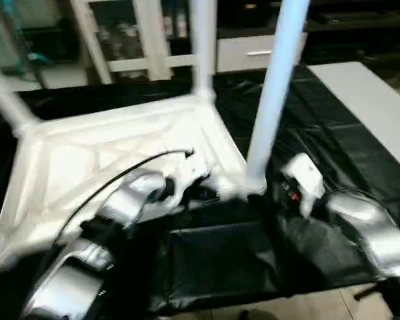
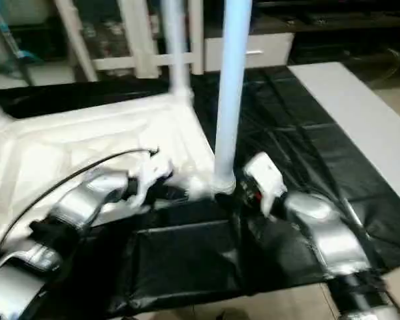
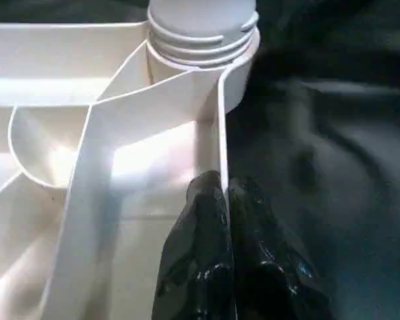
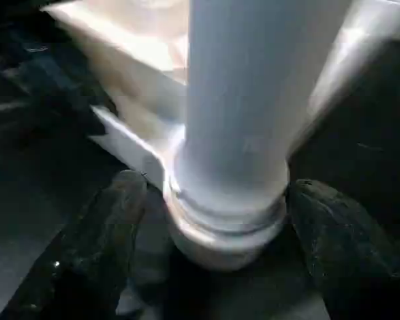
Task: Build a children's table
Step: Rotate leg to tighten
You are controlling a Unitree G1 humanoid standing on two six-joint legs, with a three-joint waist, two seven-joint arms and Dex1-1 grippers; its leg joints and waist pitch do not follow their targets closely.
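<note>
The white tabletop (image 1: 113, 160) lies upside down on the black-covered work surface (image 1: 333, 153), its ribbed underside facing up, taking up the centre and nine o'clock part of the head views. White legs stand upright in its corner sockets: the near-right leg (image 1: 275, 93) rises from the corner just right of centre toward twelve o'clock, the far-right leg (image 1: 203, 47) stands behind it at about eleven o'clock from that corner, and a far-left leg (image 1: 7, 100) leans in at the nine o'clock edge. In the left wrist view the base of a leg (image 3: 200, 33) with its ringed collar sits in a round socket where the ribs meet. The left gripper (image 3: 228, 193) is pressed together on the tabletop's thin outer rim, one black finger (image 3: 200, 233) inside the wall and the other outside, close to that socket. The right gripper (image 4: 220, 220) is at the foot of the near-right leg, at three o'clock of the corner; its two black fingers (image 4: 107, 233) stand spread on either side of the leg's collar with gaps showing, not touching it. A white cabinet (image 1: 147, 40) with glass doors stands beyond the work surface at twelve o'clock, and a pale board (image 1: 367, 100) lies on the black cover at two o'clock.
</note>
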